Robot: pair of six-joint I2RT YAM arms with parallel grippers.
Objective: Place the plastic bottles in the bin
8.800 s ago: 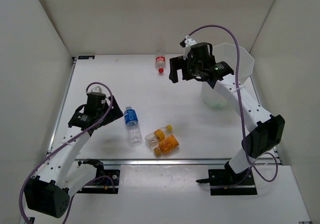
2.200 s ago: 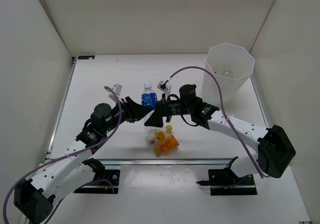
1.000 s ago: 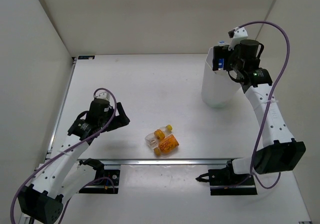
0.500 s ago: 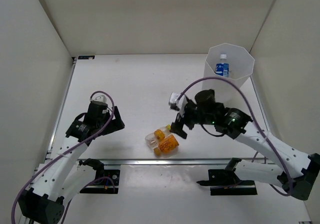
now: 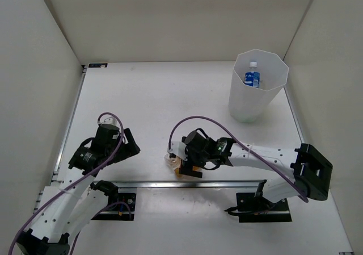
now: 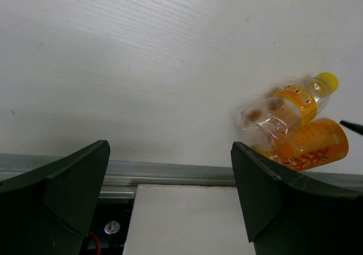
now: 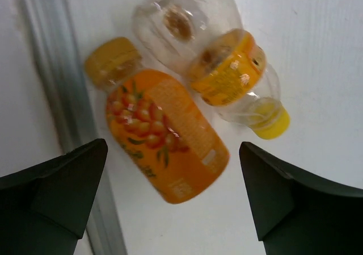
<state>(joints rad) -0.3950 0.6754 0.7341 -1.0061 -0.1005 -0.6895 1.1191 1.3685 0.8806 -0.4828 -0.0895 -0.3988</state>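
Note:
The tall white bin [image 5: 249, 104] stands at the far right, with a blue-labelled clear bottle [image 5: 252, 76] upright inside. Two orange-yellow bottles lie side by side near the front rail: a full orange one [image 7: 164, 136] and a mostly clear one with an orange label and yellow cap [image 7: 224, 70]. Both also show in the left wrist view, the orange one [image 6: 311, 147] and the clear one [image 6: 286, 104]. My right gripper [image 5: 186, 165] is open, directly over them, its fingers either side of the orange bottle, touching nothing. My left gripper [image 5: 129, 147] is open and empty, left of the bottles.
A metal rail [image 5: 227, 182] runs along the table's front edge, just beside the orange bottle. White walls enclose the table on three sides. Purple cables loop above both arms.
The right arm left the blue-labelled bottle in the bin, then swung down and forward to hover open over the two orange bottles. The left arm drew back toward the near left.

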